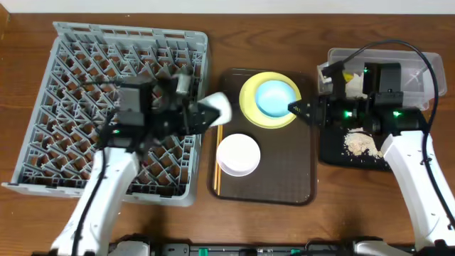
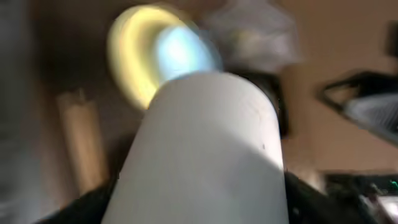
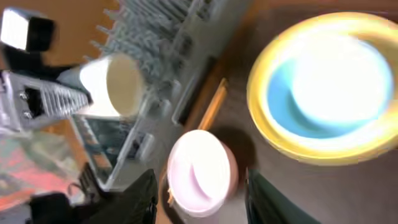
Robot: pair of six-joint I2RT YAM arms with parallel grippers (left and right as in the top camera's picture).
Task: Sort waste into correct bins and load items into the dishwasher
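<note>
My left gripper (image 1: 205,115) is shut on a white cup (image 1: 220,107), held on its side over the right edge of the grey dish rack (image 1: 85,64). The cup fills the left wrist view (image 2: 205,155). A light-blue bowl (image 1: 276,97) sits in the pale-yellow plate (image 1: 249,107) on the brown serving tray. A white bowl (image 1: 237,154) stands in front of them. My right gripper (image 1: 295,108) is open at the plate's right edge. In the right wrist view the white bowl (image 3: 202,171) shows between its fingers, farther off. Beige food grains (image 1: 361,144) lie on the black tray (image 1: 334,153).
The brown serving tray (image 1: 291,178) lies between the rack and the bins, with chopsticks (image 1: 217,160) along its left side. A clear tub (image 1: 419,60) stands behind the black tray, with white paper (image 1: 329,71) and something yellow at its left end. The right arm partly covers both bins.
</note>
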